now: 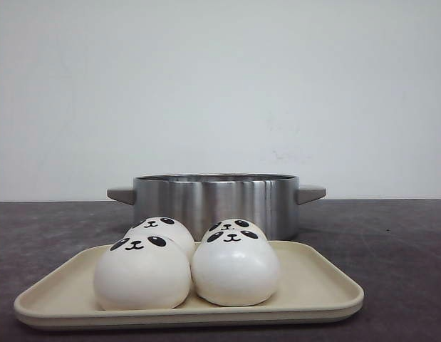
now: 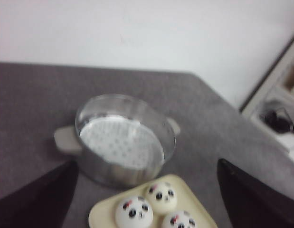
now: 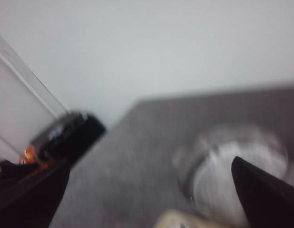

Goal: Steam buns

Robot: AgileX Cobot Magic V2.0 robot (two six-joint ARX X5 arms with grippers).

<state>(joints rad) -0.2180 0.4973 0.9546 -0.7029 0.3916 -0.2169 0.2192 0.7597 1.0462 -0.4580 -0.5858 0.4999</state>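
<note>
Since all four buns (image 1: 188, 267) sit on the cream tray (image 1: 327, 285), two in front and two behind, nothing has been loaded yet; the whole transfer is left, by my reading. At twelve o'clock from the tray, just beyond its far edge, stands the steel steamer pot (image 1: 216, 199) with grey side handles; the left wrist view shows its perforated insert (image 2: 120, 145) bare, with no lid anywhere in view. Neither arm appears in the front view. The left gripper (image 2: 147, 202) is held high and well back from the tray, fingers spread wide and holding nothing; the right gripper (image 3: 151, 202) likewise is parted and empty, though its view is blurred, with the pot off at four o'clock.
</note>
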